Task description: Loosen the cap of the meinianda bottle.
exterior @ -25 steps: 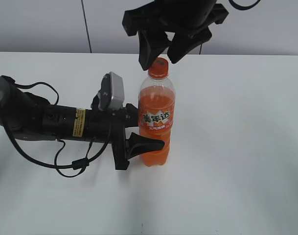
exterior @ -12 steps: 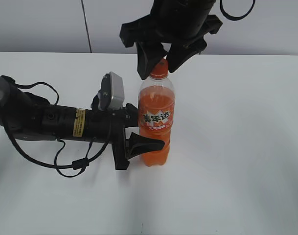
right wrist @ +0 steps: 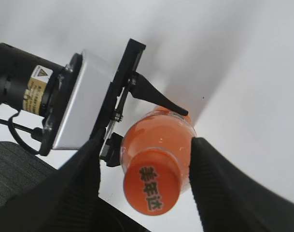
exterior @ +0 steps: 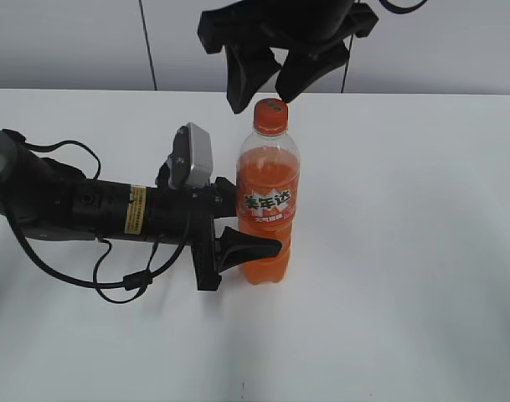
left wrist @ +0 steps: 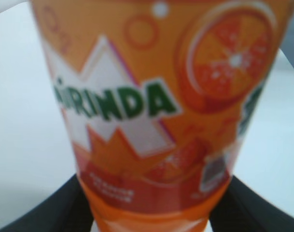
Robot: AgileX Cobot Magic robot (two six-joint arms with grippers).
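The meinianda bottle [exterior: 268, 205] stands upright on the white table, full of orange liquid, with its orange cap [exterior: 270, 115] on top. My left gripper [exterior: 238, 219] reaches in from the left and is shut on the bottle's lower body; the label [left wrist: 151, 96] fills the left wrist view. My right gripper [exterior: 261, 79] hangs open just above the cap, its fingers apart on either side and not touching it. In the right wrist view the cap [right wrist: 151, 187] with dark printed characters sits between the open fingers [right wrist: 144, 181].
The white table [exterior: 405, 251] stretches around the bottle. The left arm's black body and cables [exterior: 95, 213] lie across the left of the table. A grey wall [exterior: 70, 42] runs behind.
My right gripper dropped around the cap half a second ago and has now lifted up off it, fingers open. The bottle and left gripper have not moved.
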